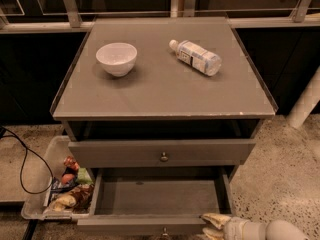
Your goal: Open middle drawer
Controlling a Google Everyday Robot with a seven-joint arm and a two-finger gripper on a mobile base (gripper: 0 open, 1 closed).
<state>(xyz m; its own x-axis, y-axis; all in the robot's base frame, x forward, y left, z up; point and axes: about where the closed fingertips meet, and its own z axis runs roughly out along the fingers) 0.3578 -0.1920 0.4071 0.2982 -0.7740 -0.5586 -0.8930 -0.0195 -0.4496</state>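
The middle drawer is pulled far out and shows its shallow grey inside. Its front panel lies at the bottom edge of the camera view, with a small brass knob. My gripper is at the bottom right, at the right end of that front panel. Its two pale fingers point left and stand apart, holding nothing. The slimmer drawer above, with its own brass knob, stands out only a little from the cabinet.
On the grey cabinet top stand a white bowl and a plastic bottle lying on its side. A clear bin of snack packets sits on the floor at the left, beside a black cable. A white post stands at the right.
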